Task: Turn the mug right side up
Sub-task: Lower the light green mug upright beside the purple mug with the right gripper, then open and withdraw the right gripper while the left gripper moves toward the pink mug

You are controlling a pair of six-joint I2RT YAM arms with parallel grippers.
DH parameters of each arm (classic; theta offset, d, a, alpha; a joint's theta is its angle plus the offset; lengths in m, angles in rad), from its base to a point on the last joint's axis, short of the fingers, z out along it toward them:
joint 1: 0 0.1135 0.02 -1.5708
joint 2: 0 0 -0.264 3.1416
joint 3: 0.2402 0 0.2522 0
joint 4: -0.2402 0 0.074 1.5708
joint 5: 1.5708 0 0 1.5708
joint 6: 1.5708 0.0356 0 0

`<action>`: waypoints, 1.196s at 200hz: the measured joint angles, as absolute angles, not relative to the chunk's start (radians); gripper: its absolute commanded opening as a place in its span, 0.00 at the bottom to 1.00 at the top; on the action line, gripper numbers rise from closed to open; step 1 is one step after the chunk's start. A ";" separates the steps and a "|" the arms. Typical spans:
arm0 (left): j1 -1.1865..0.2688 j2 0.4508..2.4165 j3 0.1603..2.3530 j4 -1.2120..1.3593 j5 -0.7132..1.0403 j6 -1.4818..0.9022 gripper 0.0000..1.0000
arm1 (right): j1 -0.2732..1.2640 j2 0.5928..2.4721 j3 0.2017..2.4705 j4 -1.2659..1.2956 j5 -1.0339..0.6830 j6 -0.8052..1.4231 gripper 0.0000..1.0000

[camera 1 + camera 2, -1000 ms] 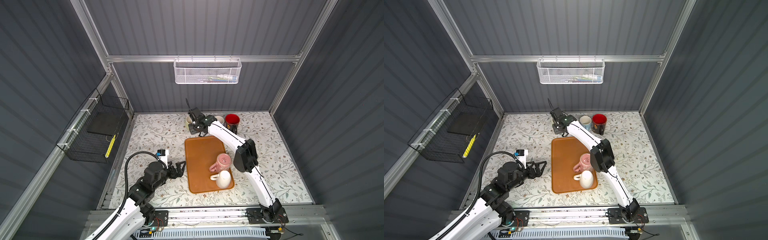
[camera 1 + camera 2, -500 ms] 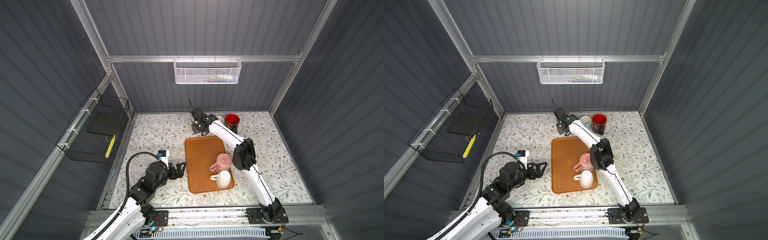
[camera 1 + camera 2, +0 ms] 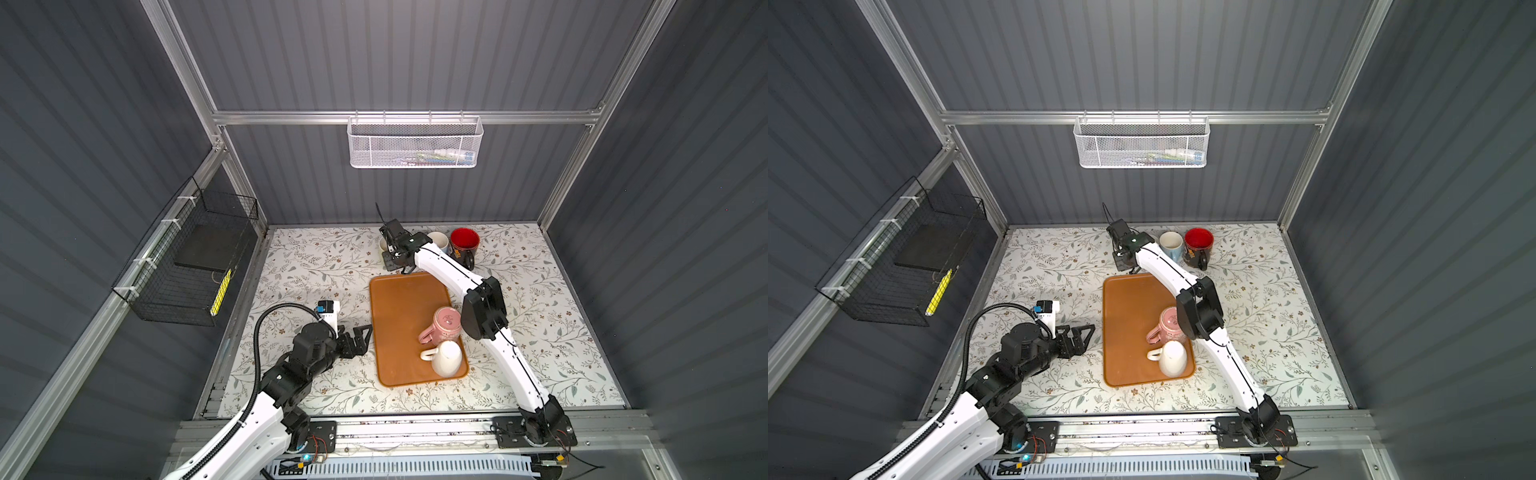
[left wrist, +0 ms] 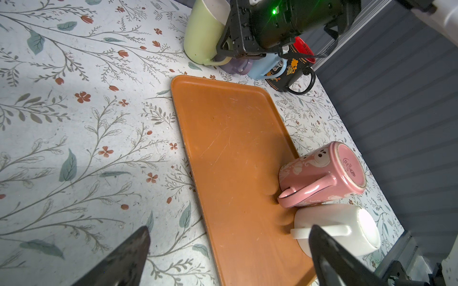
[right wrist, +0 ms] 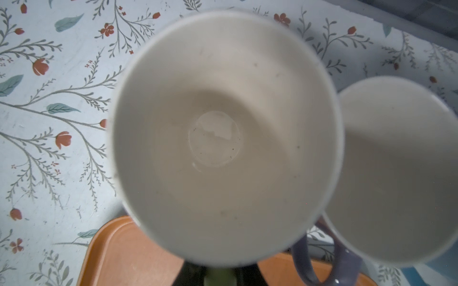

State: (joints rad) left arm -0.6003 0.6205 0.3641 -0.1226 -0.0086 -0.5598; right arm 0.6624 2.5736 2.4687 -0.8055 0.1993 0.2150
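Because my right gripper point(image 3: 392, 262) pinches the pale green mug point(image 4: 203, 32) by its handle point(image 5: 219, 277), mouth up beyond the tray point(image 4: 223, 118), just beside a lilac mug point(image 4: 236, 66) and a blue mug point(image 4: 265, 66), a tilted release could topple it onto them; my left gripper point(image 3: 360, 337) hangs open.

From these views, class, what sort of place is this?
Probably a robot test cell: grey panel walls in an aluminium frame, two rail-mounted arms, and a green mug in the right gripper.
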 measured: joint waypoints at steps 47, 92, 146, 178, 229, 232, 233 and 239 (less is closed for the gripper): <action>-0.600 0.620 0.364 -0.115 -0.009 -0.559 1.00 | 0.662 2.574 2.469 -0.805 0.205 0.203 0.21; -0.600 0.620 0.364 -0.115 -0.009 -0.559 1.00 | 0.663 2.573 2.489 -0.778 0.206 0.199 0.32; -0.600 0.620 0.364 -0.117 -0.009 -0.556 1.00 | 0.664 2.573 2.489 -0.770 0.204 0.196 0.43; -0.600 0.622 0.367 -0.122 -0.007 -0.556 1.00 | 0.664 2.553 2.473 -0.763 0.188 0.196 0.54; -0.600 0.744 0.464 -0.165 0.039 -0.539 0.99 | 0.664 2.354 2.265 -0.694 0.121 0.175 0.66; -0.600 0.752 0.471 -0.169 0.043 -0.536 0.99 | 0.664 2.341 2.251 -0.685 0.116 0.176 0.66; -0.600 0.755 0.476 -0.171 0.045 -0.534 0.99 | 0.664 2.332 2.241 -0.682 0.113 0.175 0.67; -0.600 0.773 0.493 -0.181 0.053 -0.530 0.99 | 0.664 2.298 2.204 -0.664 0.102 0.175 0.67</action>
State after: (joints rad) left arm -0.6003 0.7731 0.4927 -0.1814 0.0532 -0.5297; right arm 0.6640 2.2982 2.2040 -0.6636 0.1020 0.1745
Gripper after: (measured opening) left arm 0.995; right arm 0.661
